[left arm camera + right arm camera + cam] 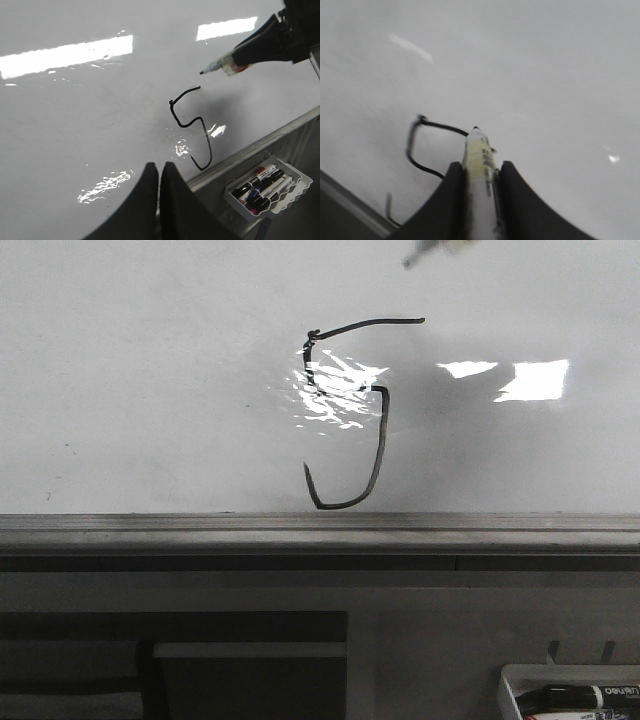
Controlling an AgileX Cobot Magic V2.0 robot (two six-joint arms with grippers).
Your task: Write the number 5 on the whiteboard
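Observation:
The number 5 (350, 415) is drawn in thin black marker on the whiteboard (150, 390), with a slanted top bar and a long hooked tail. It also shows in the left wrist view (192, 127) and partly in the right wrist view (420, 145). My right gripper (480, 167) is shut on a marker (479, 155); the marker (222, 64) hangs with its tip just off the end of the top bar, above the board. Its blurred tip (425, 252) shows at the top of the front view. My left gripper (160, 167) is shut and empty over the board's near part.
A grey metal rail (320, 530) edges the whiteboard's near side. A small white tray (295, 192) with several markers (262, 182) hangs below the rail at the right; it also shows in the front view (510, 685). A wrinkled glare patch (335, 390) lies on the figure.

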